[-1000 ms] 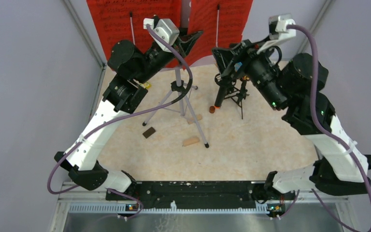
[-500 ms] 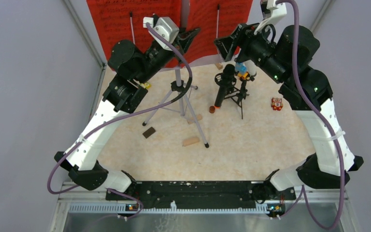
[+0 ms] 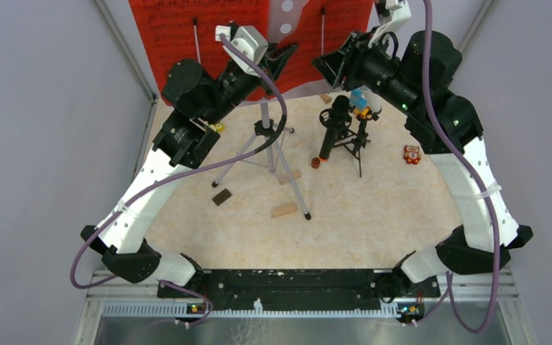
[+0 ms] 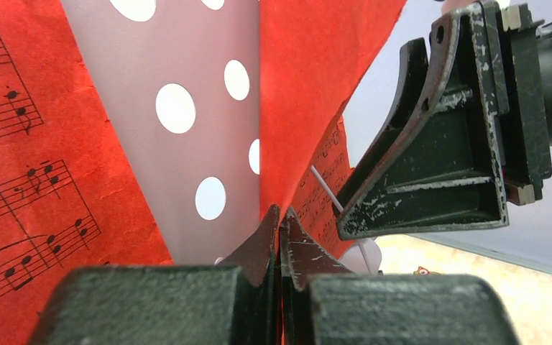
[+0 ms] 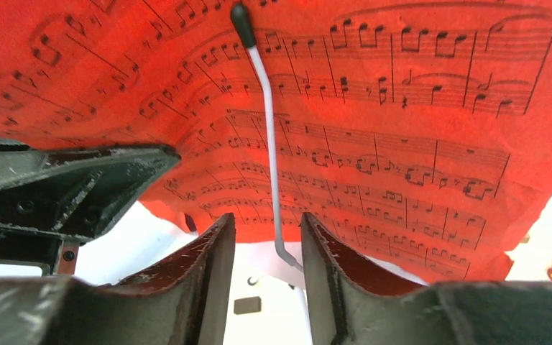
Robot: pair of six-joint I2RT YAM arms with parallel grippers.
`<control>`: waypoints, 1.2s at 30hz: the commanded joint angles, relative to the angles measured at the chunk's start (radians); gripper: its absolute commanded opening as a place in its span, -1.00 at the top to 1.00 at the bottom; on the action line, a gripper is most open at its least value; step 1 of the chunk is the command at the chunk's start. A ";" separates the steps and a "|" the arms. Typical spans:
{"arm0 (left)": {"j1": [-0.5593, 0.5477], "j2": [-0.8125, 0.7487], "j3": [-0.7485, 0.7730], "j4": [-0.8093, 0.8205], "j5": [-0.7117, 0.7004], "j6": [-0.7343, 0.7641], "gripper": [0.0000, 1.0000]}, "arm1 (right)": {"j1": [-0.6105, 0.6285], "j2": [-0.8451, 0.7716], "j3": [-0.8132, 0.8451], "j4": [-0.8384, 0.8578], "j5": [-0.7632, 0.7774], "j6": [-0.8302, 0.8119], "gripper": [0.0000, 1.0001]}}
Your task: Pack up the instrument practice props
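Observation:
The red sheet-music pages (image 3: pixel 187 29) hang on the grey perforated plate (image 3: pixel 285 11) atop the silver tripod (image 3: pixel 266 144) at the back. My left gripper (image 3: pixel 291 52) is shut on the inner edge of a red page (image 4: pixel 309 86); a red sliver shows between its tips (image 4: pixel 280 215), beside the bare plate (image 4: pixel 187 108). My right gripper (image 3: pixel 321 63) is open and empty at the right page's lower edge. In the right wrist view its jaws (image 5: pixel 267 223) frame the wire page holder (image 5: pixel 269 144) without touching. The black toy telescope stands on its small black tripod (image 3: pixel 357 144).
Wooden blocks (image 3: pixel 284 210) (image 3: pixel 221 196) lie by the silver tripod's legs. A blue-and-orange toy car (image 3: pixel 359 100) and a small red toy (image 3: pixel 412 154) sit at the right. Grey walls close in on both sides. The two grippers are close together under the plate.
My right arm has come down a little and moved in to the right page's lower edge. The grey gap between the pages has widened. My left gripper has barely moved.

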 commanded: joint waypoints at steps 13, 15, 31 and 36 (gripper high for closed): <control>-0.003 -0.017 0.018 -0.001 -0.008 -0.004 1.00 | -0.008 0.065 0.124 0.075 -0.017 -0.037 0.40; -0.003 -0.015 0.021 0.000 -0.006 -0.006 1.00 | -0.008 0.067 0.123 0.085 -0.025 -0.045 0.58; -0.003 -0.070 -0.029 0.099 -0.166 -0.132 1.00 | -0.009 -0.092 -0.142 0.310 -0.028 -0.116 1.00; -0.003 -0.114 -0.041 0.082 -0.165 -0.135 1.00 | -0.008 -0.094 -0.158 0.316 -0.021 -0.118 1.00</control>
